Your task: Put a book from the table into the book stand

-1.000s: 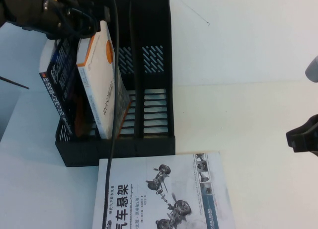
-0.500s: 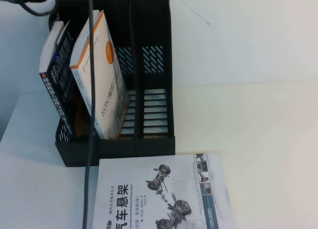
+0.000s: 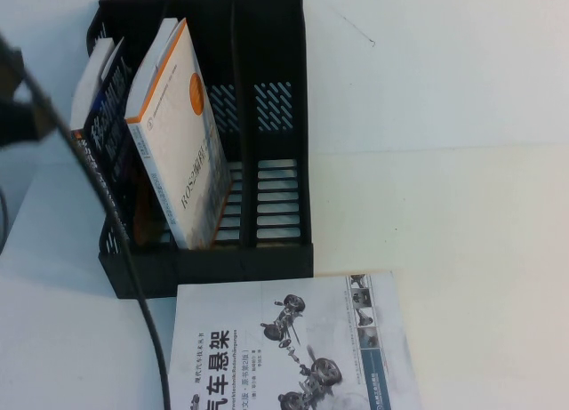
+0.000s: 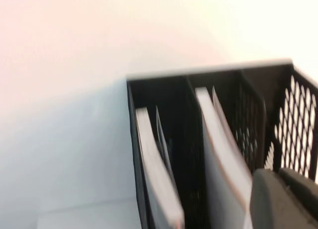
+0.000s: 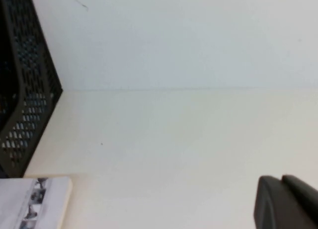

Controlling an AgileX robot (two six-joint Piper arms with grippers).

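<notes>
The black book stand (image 3: 271, 45) stands at the back left of the table. A white and orange book (image 3: 178, 134) leans in its second slot, next to a dark blue book (image 3: 102, 143) in the leftmost slot. A white book with vehicle pictures (image 3: 293, 348) lies flat in front of the stand. In the left wrist view my left gripper (image 4: 278, 173) is shut and empty, above and beside the stand (image 4: 208, 72), clear of the white and orange book (image 4: 218, 154). My right gripper (image 5: 281, 182) is shut and empty over bare table, out of the high view.
The left arm's dark body (image 3: 13, 116) and its cable (image 3: 116, 232) cross the left edge of the high view. The stand's rightmost slot holds nothing. In the right wrist view the stand's corner (image 5: 30, 80) and the flat book (image 5: 35, 199) show.
My left arm has let go of the white and orange book and pulled back to the left. The book now leans in its slot. My right gripper has left the high view.
</notes>
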